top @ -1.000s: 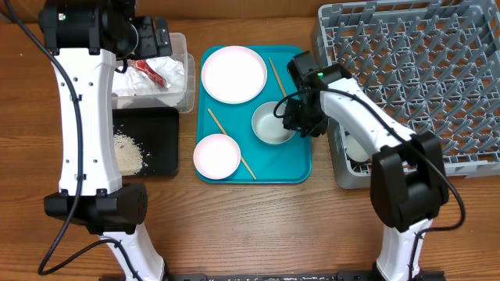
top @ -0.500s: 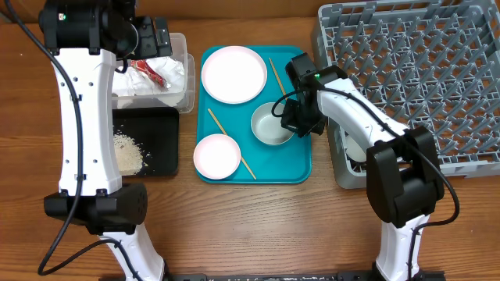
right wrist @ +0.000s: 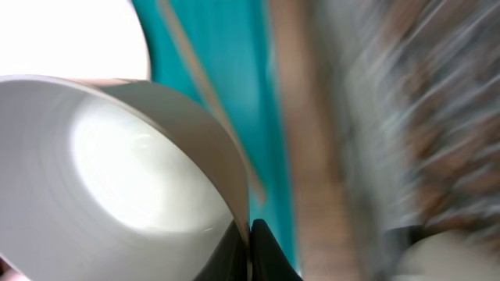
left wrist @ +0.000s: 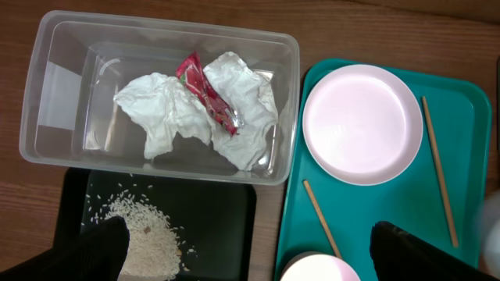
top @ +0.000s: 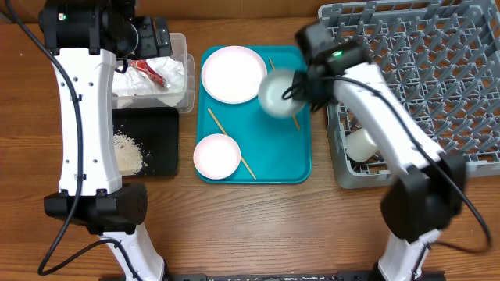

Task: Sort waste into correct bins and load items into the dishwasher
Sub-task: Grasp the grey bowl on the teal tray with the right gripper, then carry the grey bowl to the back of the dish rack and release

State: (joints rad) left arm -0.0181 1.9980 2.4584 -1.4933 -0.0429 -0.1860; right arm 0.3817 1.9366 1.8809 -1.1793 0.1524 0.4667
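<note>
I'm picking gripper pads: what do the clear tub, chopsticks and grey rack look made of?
Clear tub: seemingly glossy transparent plastic; the table shows through its walls. Chopsticks: probably bare matte wood or bamboo, tan without shine. Grey rack: likely moulded matte plastic, a uniform grey lattice.

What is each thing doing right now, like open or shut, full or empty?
bowl, held by its rim over the teal tray
right gripper, shut on the bowl
left gripper, open, holding nothing
clear tub, holds napkins and red packet
black tray, holds rice
big plate, empty, flat on tray
small plate, empty, flat on tray
dish rack, one cup inside
</note>
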